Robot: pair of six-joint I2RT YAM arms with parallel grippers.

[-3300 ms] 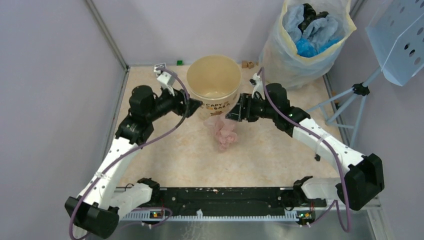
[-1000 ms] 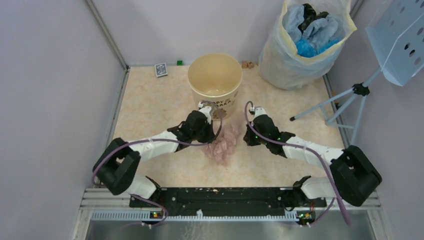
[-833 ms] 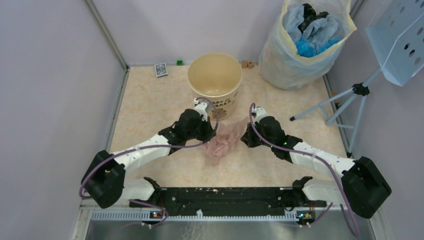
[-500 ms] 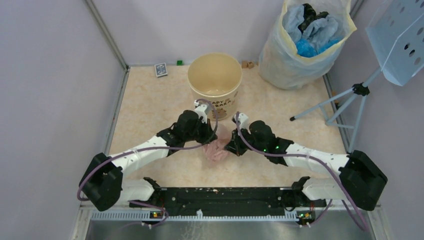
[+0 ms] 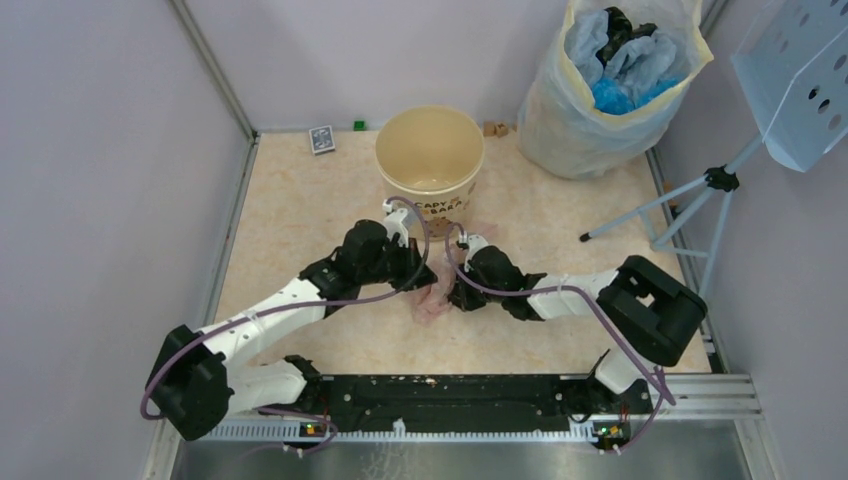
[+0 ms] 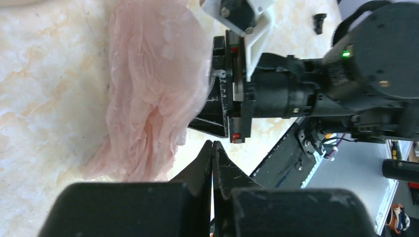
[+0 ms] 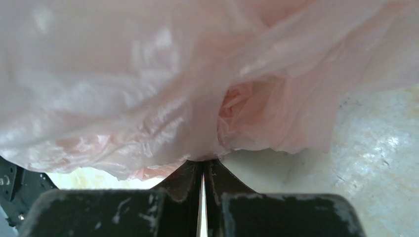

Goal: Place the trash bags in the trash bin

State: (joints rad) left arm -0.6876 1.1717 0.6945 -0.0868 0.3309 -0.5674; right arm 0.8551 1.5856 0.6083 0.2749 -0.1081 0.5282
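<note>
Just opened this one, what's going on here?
Both arms are working low over the table, right in front of the cream trash bin. The right gripper is shut, with a fold of the crumpled pink trash bag apparently pinched at its fingertips. The left gripper is shut too but empty, its tips beside the bag and facing the right gripper. The bag lies on the table, not yet in the bin, which stands upright just behind.

Clutter on the bench (image 5: pixel 300 210)
A stuffed whitish-yellow bag (image 5: pixel 575 125) is standing far right; a patterned card (image 5: pixel 321 139) is lying far left.
</note>
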